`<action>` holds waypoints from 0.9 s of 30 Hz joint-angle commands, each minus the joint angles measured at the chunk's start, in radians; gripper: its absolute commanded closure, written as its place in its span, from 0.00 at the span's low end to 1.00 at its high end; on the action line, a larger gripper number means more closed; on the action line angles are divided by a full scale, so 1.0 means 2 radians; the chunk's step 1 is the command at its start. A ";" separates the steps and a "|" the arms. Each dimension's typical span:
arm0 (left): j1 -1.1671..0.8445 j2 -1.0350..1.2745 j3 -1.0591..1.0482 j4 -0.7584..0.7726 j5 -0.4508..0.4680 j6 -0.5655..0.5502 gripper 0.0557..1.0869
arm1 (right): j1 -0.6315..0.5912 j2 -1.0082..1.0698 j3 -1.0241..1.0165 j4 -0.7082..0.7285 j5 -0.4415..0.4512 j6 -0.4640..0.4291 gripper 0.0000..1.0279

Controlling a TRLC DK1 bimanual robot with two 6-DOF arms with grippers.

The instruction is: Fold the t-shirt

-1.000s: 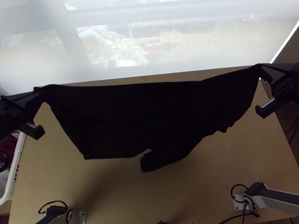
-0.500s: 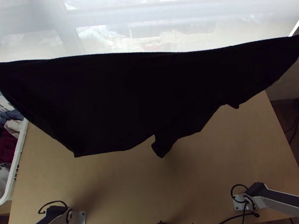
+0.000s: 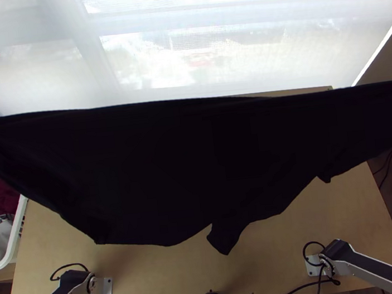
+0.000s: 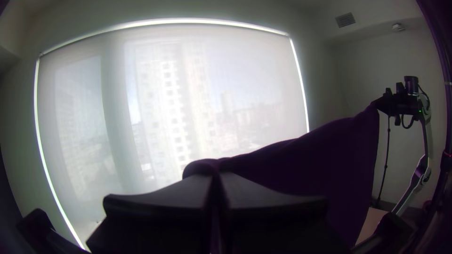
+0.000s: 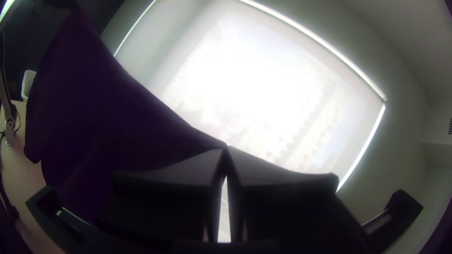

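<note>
Observed dark t-shirt (image 3: 197,158) raised above table (image 3: 275,262), running past both sides of top view. At right, noted thin strip of far table edge beyond taut upper border. Saw table surface between ragged lower border and left arm base (image 3: 106,288), likewise right arm base (image 3: 314,266). Logged white basket (image 3: 19,235) just beside left table edge. In left wrist view, found left gripper (image 4: 216,171) closed on one upper end; in right wrist view, right gripper (image 5: 226,147) pinching opposite end by fingertips. Compared with half a second ago: shifted toward near table edge in top view, now reaching farther past both sides. Recorded long axis crosswise, left to right, with one flap pointing nearward. Cannot tell collar direction.
</note>
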 commanded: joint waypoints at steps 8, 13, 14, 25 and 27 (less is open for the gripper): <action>0.000 -0.053 -0.179 -0.097 0.066 -0.025 0.97 | -0.001 -0.053 -0.130 -0.069 -0.025 0.095 0.98; -0.001 -0.076 -0.330 -0.039 0.076 -0.034 0.97 | 0.008 -0.086 -0.286 0.014 -0.028 0.118 0.98; -0.001 -0.076 -0.356 -0.021 0.075 -0.037 0.97 | 0.009 -0.089 -0.316 0.033 -0.028 0.118 0.97; -0.002 -0.041 -0.540 0.180 0.068 -0.051 0.97 | -0.005 -0.034 -0.499 0.247 -0.028 0.123 0.98; 0.009 -0.024 -0.563 0.219 0.066 -0.050 0.97 | -0.014 -0.009 -0.506 0.274 -0.028 0.123 0.97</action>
